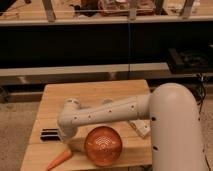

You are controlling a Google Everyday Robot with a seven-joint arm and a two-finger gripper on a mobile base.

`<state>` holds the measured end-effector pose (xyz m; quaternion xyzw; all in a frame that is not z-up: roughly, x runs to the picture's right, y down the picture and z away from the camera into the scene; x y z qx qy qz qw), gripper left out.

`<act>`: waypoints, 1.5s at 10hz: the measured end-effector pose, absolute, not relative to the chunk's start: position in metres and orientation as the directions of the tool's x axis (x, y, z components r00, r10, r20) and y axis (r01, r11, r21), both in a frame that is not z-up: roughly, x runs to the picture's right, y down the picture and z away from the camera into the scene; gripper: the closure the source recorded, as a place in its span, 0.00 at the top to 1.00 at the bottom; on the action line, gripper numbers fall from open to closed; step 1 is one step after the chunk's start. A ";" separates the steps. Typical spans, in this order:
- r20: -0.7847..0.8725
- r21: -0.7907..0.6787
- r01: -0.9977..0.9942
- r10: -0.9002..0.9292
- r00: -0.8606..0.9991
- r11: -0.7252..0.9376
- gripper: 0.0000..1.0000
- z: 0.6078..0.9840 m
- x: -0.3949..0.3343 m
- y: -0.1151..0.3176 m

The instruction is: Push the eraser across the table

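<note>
One table point(95, 92); one eraser point(49, 133); one carrot point(59, 159); one orange globe point(103, 146); one white block point(141, 127); one gripper point(64, 135), lower left of frame, just beside the eraser.
</note>
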<state>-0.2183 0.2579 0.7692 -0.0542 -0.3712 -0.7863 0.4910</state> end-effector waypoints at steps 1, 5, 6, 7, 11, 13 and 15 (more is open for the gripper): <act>0.448 0.527 0.814 -0.734 -0.510 -0.244 0.03 0.769 -0.218 0.256; 0.449 0.511 0.823 -0.739 -0.503 -0.249 0.00 0.769 -0.212 0.251; 0.451 0.506 0.825 -0.739 -0.501 -0.250 0.00 0.770 -0.210 0.251; 0.454 0.501 0.829 -0.739 -0.497 -0.249 0.00 0.772 -0.208 0.251; 0.459 0.472 0.839 -0.736 -0.497 -0.272 0.00 0.780 -0.209 0.253; 0.461 0.464 0.843 -0.739 -0.492 -0.272 0.00 0.784 -0.208 0.252; 0.457 0.465 0.841 -0.738 -0.496 -0.277 0.00 0.785 -0.211 0.252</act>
